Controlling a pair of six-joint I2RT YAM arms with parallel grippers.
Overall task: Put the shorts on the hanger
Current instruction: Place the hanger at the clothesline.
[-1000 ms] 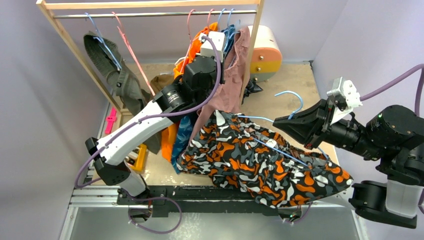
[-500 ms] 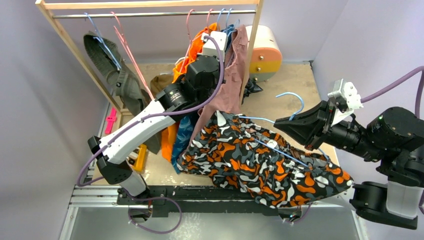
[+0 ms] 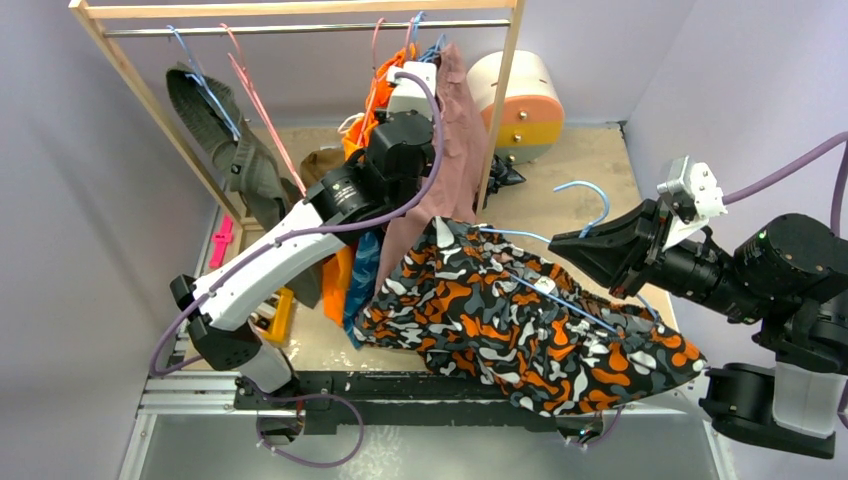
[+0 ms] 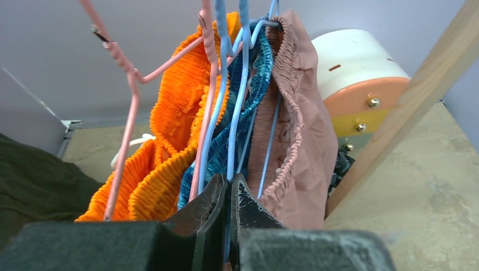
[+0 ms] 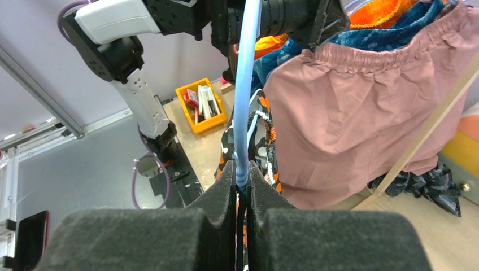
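Note:
The camouflage shorts (image 3: 520, 325) hang in the air in front of the rack. A light-blue hanger (image 3: 562, 300) runs across them, its hook (image 3: 592, 198) at the far side. My right gripper (image 3: 556, 243) is shut on this hanger's wire, which the right wrist view shows between the pads (image 5: 242, 176), with the shorts (image 5: 261, 141) below. My left gripper (image 4: 229, 183) is up among the hanging clothes, shut on the wire of another light-blue hanger (image 4: 244, 84) on the rail. In the top view its fingers are hidden behind its wrist camera (image 3: 408, 90).
A wooden rack (image 3: 508, 110) holds plain pink shorts (image 3: 455, 150), orange shorts (image 3: 385, 80), a teal garment (image 4: 257, 107), an olive garment (image 3: 225, 150) and pink-red hangers (image 3: 258, 100). A white and orange drum (image 3: 520, 95) stands behind it. A yellow bin (image 3: 280, 315) sits at the left.
My left gripper has pulled the hanging clothes to the left along the rail, uncovering more of the drum. The right gripper and the camouflage shorts have barely moved.

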